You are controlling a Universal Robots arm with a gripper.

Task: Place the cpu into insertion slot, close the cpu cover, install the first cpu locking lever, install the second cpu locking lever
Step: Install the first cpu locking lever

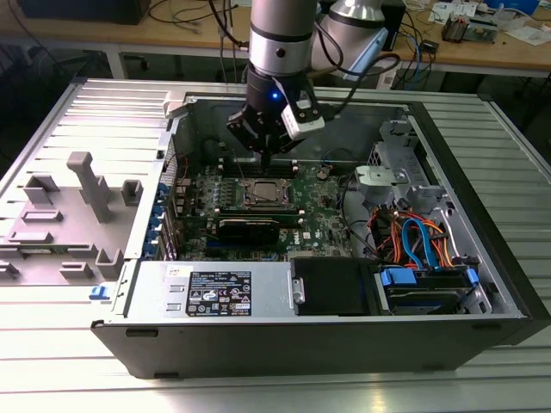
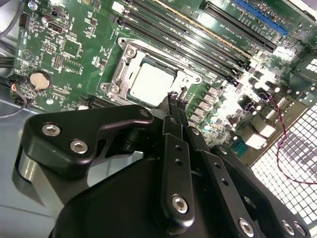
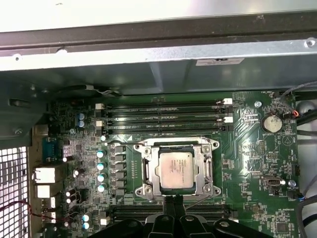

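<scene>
The ribbed silver-grey metal tabletop (image 1: 516,379) spans the foreground of the exterior view, with its slats running across from left to right. Bright white glare (image 1: 43,344) lies on the slats at the near corner on the exterior view's left. Behind it stands a light-brown wooden tabletop (image 1: 508,53) carrying loose dark cables (image 1: 185,13) and small electronic parts (image 1: 469,30). The space beneath that surface (image 1: 43,64) is dark

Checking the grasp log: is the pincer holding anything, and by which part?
Nothing is held. The pincer is shut and empty, its tips near the cpu cover; the cpu sits inside that cover's window.
</scene>
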